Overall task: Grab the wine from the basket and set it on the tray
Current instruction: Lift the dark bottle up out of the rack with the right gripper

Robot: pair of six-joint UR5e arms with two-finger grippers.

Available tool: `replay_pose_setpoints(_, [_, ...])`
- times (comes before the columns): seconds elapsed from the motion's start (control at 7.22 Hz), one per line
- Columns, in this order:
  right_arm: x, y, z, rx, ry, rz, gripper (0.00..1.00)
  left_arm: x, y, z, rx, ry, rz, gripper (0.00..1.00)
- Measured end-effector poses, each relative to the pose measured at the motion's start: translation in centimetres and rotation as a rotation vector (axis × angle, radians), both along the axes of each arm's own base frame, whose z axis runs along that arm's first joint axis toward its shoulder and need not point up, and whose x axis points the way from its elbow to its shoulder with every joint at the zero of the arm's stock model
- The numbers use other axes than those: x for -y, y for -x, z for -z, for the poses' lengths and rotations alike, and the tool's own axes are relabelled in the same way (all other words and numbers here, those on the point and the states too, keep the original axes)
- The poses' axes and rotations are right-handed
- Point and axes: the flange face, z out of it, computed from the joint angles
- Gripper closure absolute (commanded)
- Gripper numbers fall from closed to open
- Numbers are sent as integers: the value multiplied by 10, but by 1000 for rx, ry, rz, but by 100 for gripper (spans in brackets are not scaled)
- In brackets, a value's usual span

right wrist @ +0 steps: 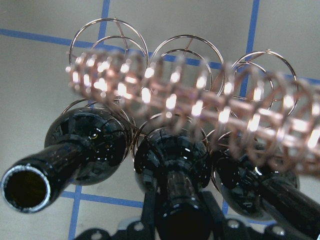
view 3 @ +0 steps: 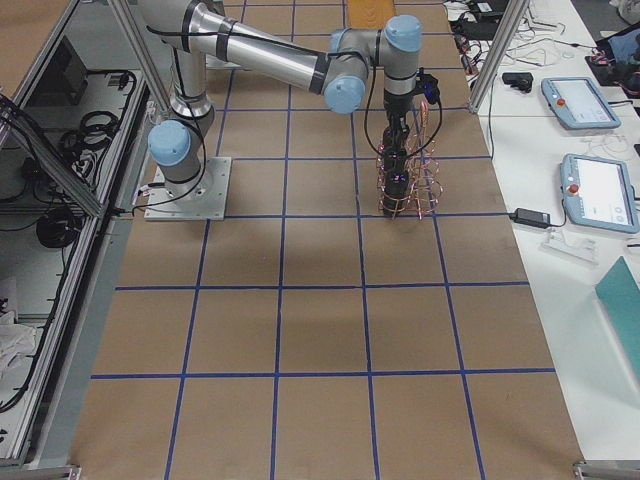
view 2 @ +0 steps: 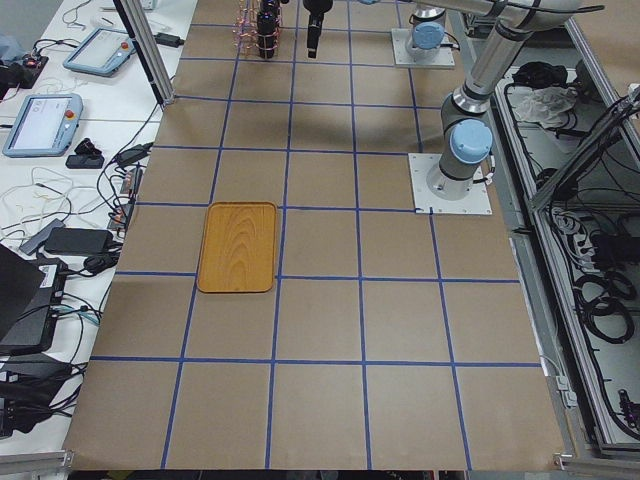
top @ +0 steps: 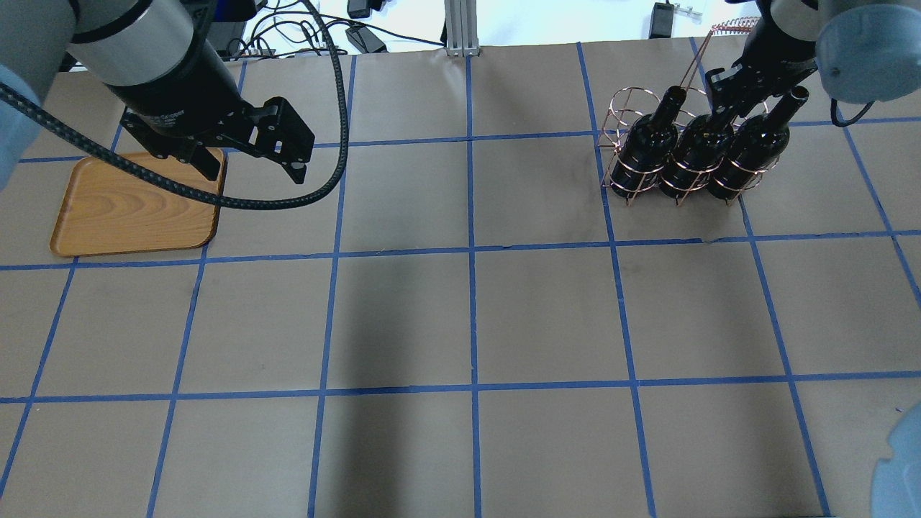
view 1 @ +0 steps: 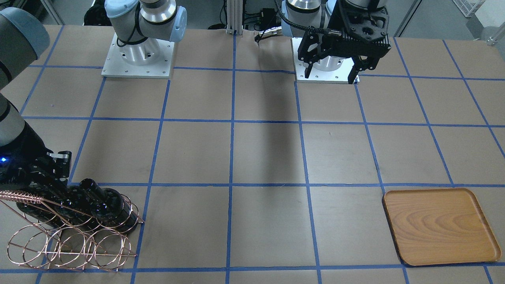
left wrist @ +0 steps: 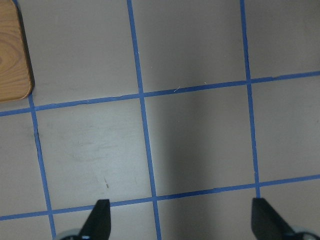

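The right tool (right wrist: 177,225) straddles the neck of the middle glossy black glass wine bottle (right wrist: 170,155) in the copper wire basket (right wrist: 200,107), clamping unclear; the left tool (left wrist: 181,221) hangs open.

glossy black glass wine (top: 692,160), copper wire basket (right wrist: 200,105), grained wooden tray (top: 129,216).

the desk (top: 460,324) is big and flat, with a brown cover that looks like paper. blue tape lines (top: 471,248) cross it and cut it into big squares. a wooden tray (top: 129,216) lies flat on the desk on the robot's left side, far from the robot. a copper wire basket (view 1: 75,251) stands on the desk on the robot's right side, also far from the robot and well apart from the tray. a square metal plate (view 1: 158,67) sits on the desk under the right arm. a second metal plate (view 1: 331,75) sits under the left arm.
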Motion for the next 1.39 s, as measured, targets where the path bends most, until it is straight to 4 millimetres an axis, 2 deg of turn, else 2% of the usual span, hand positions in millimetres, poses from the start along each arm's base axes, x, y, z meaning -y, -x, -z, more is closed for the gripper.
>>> replay_pose_setpoints(0.28, [1, 0, -8, -3, 11, -4, 100, -1, 0, -1, 1, 2, 0, 0])
replay_pose_setpoints(0.83, [-2, -2, -54, -11, 9, -46, 100, -1, 0, -2, 1, 3, 0, 0])
replay_pose_setpoints(1.11, [-21, -7, -77, -6, -11, -49, 100, -2, 0, -2, 2, 4, 0, 0])
replay_pose_setpoints(1.39, [-55, -14, -115, -5, -27, -49, 100, -3, -1, -2, 3, 4, 0, 0])
